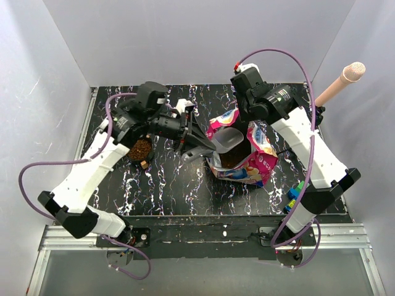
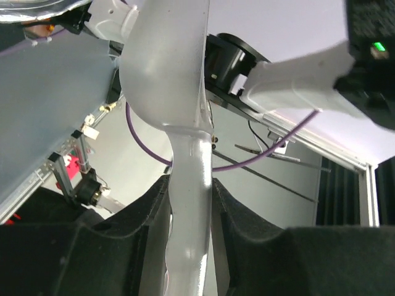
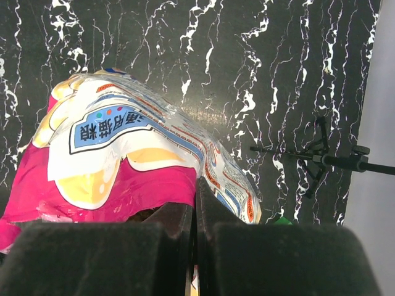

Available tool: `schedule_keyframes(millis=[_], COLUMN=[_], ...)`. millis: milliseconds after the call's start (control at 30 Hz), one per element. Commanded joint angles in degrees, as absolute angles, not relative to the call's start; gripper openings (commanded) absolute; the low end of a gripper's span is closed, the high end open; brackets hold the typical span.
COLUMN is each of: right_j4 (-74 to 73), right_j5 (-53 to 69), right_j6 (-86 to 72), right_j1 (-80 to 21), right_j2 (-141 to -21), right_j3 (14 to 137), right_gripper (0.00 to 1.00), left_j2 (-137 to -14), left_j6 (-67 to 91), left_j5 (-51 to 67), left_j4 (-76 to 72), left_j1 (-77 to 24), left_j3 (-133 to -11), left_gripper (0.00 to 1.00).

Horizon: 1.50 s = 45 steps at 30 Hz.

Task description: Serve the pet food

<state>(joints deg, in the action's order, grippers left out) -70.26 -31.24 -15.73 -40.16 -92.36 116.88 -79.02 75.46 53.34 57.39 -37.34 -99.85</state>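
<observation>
The magenta-and-blue bag (image 1: 247,161) stands open at mid-table, with brown pet food (image 1: 233,160) showing inside. My right gripper (image 1: 253,126) is shut on the bag's upper edge; in the right wrist view the fingertips (image 3: 196,206) pinch the foil of the bag (image 3: 123,154). My left gripper (image 1: 192,147) is shut on the handle of a grey scoop (image 1: 227,140), whose head hangs over the bag's mouth. The left wrist view shows that handle (image 2: 191,234) clamped between the pads. A dark bowl (image 1: 141,149) holding pet food sits to the left under the left arm.
A small tan block lies beside the bowl. Colourful toy blocks (image 1: 294,196) sit by the right arm's base. A pink-tipped rod (image 1: 342,80) leans in from the back right. White walls close off three sides of the table.
</observation>
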Motion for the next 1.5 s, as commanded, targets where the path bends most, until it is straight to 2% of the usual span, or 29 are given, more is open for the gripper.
schedule_keyframes(millis=[0, 167, 333, 467, 567, 767, 933, 1033, 1133, 1233, 1367, 1467], right_j4=[-57.22, -58.1, -57.48, -56.34, -56.86, -60.03, -61.0, -60.03, -59.33, -59.15, -57.57, -56.61], right_j5=[-35.68, -34.54, -34.27, -36.03, -37.87, -35.69, -33.49, -33.48, -34.27, -35.24, -35.95, -36.74], right_j6=[-17.4, -18.46, -17.93, -16.97, -17.05, -21.61, -23.47, -23.2, -22.33, -21.1, -20.13, -19.08], right_j1=[-40.6, -40.87, -43.85, -47.63, -49.74, -49.92, -49.92, -49.92, -49.92, -49.83, -49.83, -49.75], right_j2=[-88.33, -86.84, -85.08, -84.99, -85.86, -87.98, -87.19, -84.82, -83.15, -82.18, -79.72, -78.75], right_j3=[125.16, 125.95, 125.95, 125.95, 127.26, 131.48, 129.82, 126.4, 124.19, 122.7, 117.18, 114.88], right_gripper=[0.01, 0.01, 0.01, 0.01, 0.01, 0.01, 0.01, 0.01, 0.01, 0.01, 0.01, 0.01], left_j2=[-79.72, -79.89, -80.95, -79.8, -81.55, -86.65, -88.77, -92.97, -99.12, -104.14, -107.48, -104.7], left_j6=[83.05, 91.48, 105.08, 117.92, 121.11, 121.82, 117.87, 115.68, 107.89, 93.05, 68.71, 63.1], left_j5=[54.14, 51.6, 44.84, 32.21, 26.64, 23.38, 19.34, 21.6, 22.93, 24.7, 27.06, 34.51], left_j4=[51.77, 48.44, 49.74, 59.82, 64.6, 49.25, 34.05, 21.15, 11.91, 12.4, 13.25, 6.73], left_j1=[-39.37, -39.55, -39.64, -41.13, -42.18, -46.23, -46.41, -45.71, -43.69, -39.13, -36.91, -37.18], left_j3=[-95.29, -84.04, -80.34, -84.09, -88.15, -82.2, -69.91, -58.67, -52.49, -53.25, -63.07, -63.83], left_gripper=[0.0, 0.0, 0.0, 0.0, 0.0, 0.0, 0.0, 0.0, 0.0, 0.0, 0.0, 0.0])
